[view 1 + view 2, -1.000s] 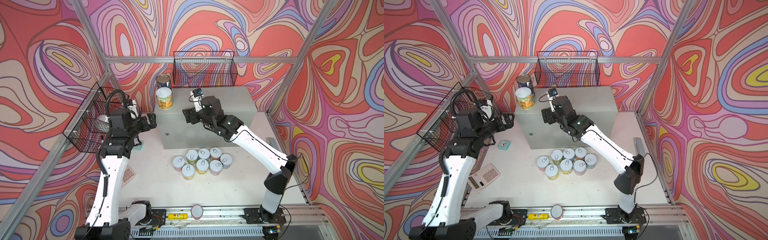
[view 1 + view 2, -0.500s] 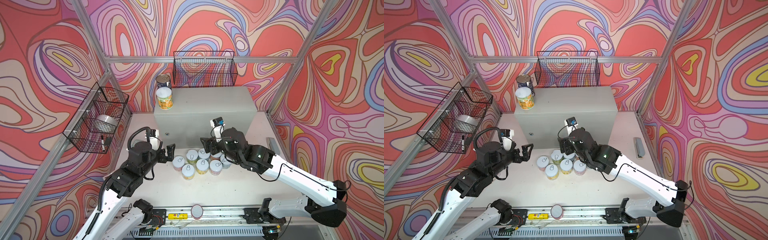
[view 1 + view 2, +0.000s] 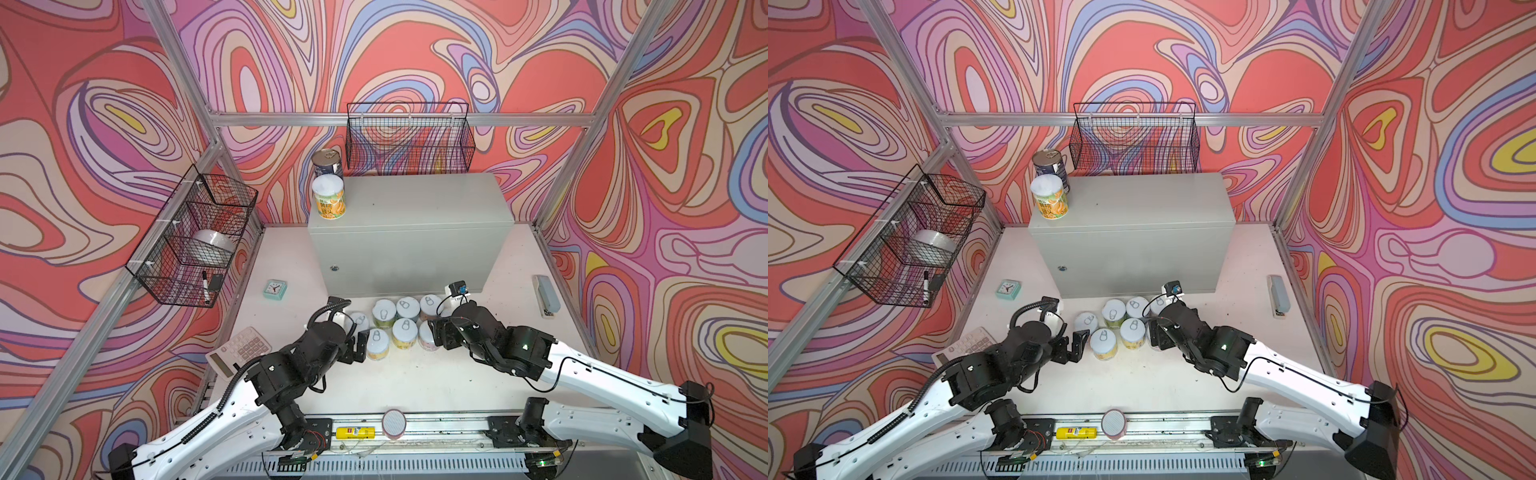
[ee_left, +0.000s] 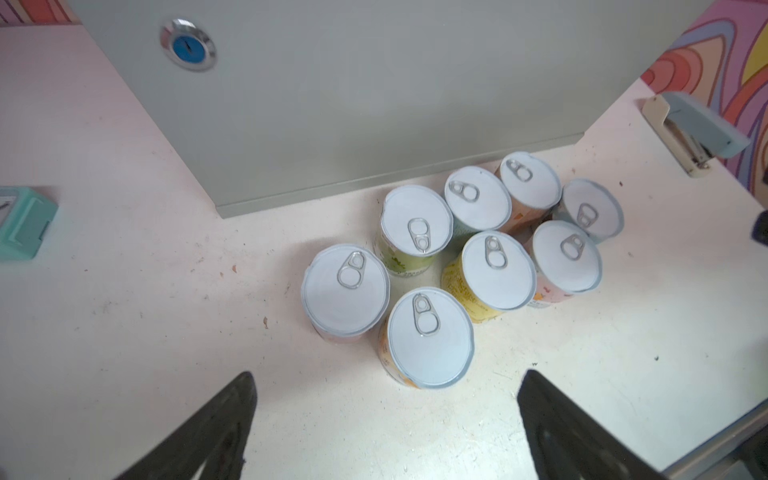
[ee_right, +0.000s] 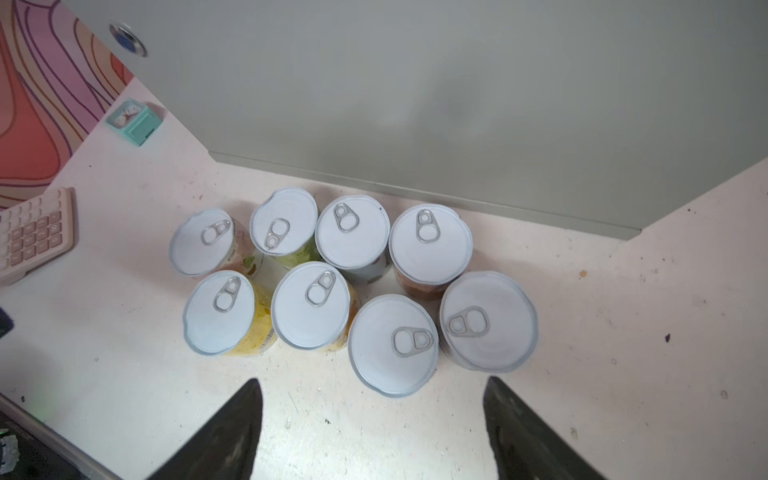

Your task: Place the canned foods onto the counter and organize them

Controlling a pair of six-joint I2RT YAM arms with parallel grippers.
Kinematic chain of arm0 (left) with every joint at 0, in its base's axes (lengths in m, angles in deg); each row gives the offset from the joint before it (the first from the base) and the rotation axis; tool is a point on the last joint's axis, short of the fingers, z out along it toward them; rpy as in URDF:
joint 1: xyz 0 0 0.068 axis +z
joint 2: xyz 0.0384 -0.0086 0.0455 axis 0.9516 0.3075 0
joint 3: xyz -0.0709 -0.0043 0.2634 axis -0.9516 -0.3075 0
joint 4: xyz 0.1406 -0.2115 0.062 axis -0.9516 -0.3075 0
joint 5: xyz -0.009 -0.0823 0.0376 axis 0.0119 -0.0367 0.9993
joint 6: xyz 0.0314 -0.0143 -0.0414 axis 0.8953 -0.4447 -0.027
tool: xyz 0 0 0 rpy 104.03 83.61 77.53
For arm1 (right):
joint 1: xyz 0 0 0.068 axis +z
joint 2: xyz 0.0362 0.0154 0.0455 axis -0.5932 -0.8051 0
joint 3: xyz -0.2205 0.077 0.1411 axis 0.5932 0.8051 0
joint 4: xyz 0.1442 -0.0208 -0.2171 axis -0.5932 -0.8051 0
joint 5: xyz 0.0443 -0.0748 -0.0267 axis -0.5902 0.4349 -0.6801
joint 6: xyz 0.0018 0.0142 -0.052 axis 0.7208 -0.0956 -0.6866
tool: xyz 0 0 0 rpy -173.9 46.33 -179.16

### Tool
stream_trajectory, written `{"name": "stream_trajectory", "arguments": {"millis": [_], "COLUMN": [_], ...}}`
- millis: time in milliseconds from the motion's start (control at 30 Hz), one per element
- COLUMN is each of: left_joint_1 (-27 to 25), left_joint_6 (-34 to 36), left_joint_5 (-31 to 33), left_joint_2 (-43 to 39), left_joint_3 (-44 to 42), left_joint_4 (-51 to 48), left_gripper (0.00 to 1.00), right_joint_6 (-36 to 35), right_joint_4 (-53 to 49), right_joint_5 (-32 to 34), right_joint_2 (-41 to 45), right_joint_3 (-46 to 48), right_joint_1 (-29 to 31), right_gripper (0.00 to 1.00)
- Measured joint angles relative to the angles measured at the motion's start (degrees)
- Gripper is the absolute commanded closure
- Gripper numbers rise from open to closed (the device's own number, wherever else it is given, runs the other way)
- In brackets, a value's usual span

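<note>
Left fingers and right fingers dropped beside the tins.

Bright, even light falls from above in both top views, leaving the white table pale and nearly washed out, with only soft, faint shadows. The grey cabinet is lighter on top than on its shaded front, and a thin shadow lies along its foot. Both top views are sharp throughout. In the wrist views the short tins lean outward from wide-angle distortion and their white lids take a cool bluish cast. The lock and stapler smear near the edges, and the dark fingers are soft, featureless silhouettes.
</note>
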Motion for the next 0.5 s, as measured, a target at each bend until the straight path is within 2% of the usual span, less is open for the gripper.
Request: {"name": "stream_trajectory", "arguments": {"millis": [133, 500], "left_joint_1": [-3.2, -4.5], "left_joint_6": [-1.2, -4.0], "left_joint_5": [2.1, 2.3], "left_joint_2": [0.0, -1.5], "left_joint_3": [-3.7, -11.4], "left_joint_4": [2.1, 9.7], "left_gripper": [0.00, 0.00], "right_joint_6": [2.3, 7.5], "right_joint_4": [-0.2, 2.2], "right_joint_5": [-0.4, -0.5], "right_joint_2": [1.3, -3.6], "right_joint_3": [3.6, 10.4], "right_joint_1": [0.2, 5.5], "right_gripper": [0.11, 0.06]}}
